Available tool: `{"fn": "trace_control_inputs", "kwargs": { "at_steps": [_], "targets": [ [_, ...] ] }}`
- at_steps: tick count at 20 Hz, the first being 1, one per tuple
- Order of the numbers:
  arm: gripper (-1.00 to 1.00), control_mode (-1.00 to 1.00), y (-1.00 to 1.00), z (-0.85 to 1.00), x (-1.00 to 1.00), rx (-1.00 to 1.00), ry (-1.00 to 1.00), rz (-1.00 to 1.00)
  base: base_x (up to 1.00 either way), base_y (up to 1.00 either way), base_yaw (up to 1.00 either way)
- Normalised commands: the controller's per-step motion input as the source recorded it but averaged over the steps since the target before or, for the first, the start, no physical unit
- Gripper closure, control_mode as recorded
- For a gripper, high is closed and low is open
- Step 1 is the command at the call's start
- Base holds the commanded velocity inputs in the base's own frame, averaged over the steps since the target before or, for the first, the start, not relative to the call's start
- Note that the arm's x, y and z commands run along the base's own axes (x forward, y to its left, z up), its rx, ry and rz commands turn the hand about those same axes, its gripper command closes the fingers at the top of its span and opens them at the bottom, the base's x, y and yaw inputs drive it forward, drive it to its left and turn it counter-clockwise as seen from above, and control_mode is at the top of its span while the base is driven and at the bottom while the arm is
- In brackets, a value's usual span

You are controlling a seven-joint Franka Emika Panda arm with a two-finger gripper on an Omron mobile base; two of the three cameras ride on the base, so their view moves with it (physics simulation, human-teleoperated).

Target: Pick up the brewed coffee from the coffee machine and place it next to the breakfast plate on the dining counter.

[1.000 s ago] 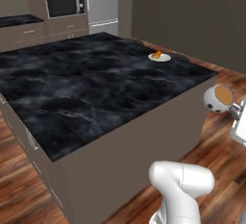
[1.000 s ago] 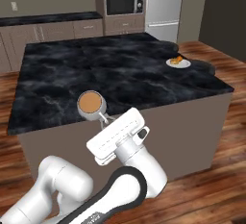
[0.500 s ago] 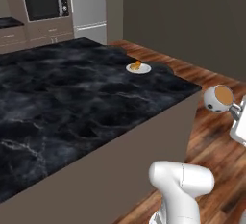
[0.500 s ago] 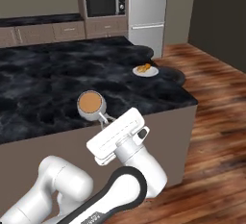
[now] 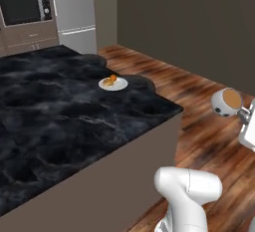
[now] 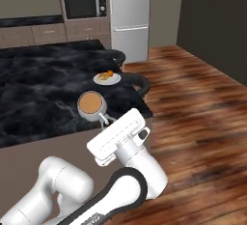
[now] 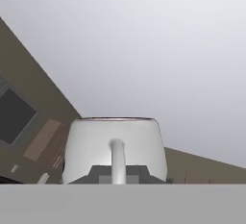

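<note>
- Right at the bottom middle of the hand view, the gripper [image 7: 114, 174] is clamped on the mug's handle, so the brewed coffee [image 7: 114, 143] sits straight ahead of the jaws, with the handle running down between the two dark tips.
- Over at the right edge of the left base view, the brewed coffee [image 5: 226, 101] hangs in the air above the wood floor [image 5: 199, 126], off the end of the dining counter [image 5: 60, 116], brown liquid showing at the rim.
- Centre-left in the right base view, the mug [image 6: 91, 105] sits just up and left of the white hand, in front of the counter's dark top.
- Breakfast plate [image 5: 113, 82] is near the counter's right edge, upper middle of the left base view, well apart from the mug.
- Microwave [image 6: 85, 5] and fridge [image 6: 129, 16] are along the top of the right base view.
</note>
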Motion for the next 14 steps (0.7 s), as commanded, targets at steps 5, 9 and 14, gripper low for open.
{"fn": "trace_control_inputs", "kwargs": {
  "at_steps": [5, 9, 14],
  "targets": [
    [1.0, 1.0, 0.0, 0.0, 0.0, 0.0, 0.0, 0.0, 0.87, -1.0, 0.06],
    [1.0, 1.0, 0.0, 0.0, 0.0, 0.0, 0.0, 0.0, 0.79, -1.0, 0.0],
    [1.0, 1.0, 0.0, 0.0, 0.0, 0.0, 0.0, 0.0, 0.94, -0.98, 0.05]
  ]
}}
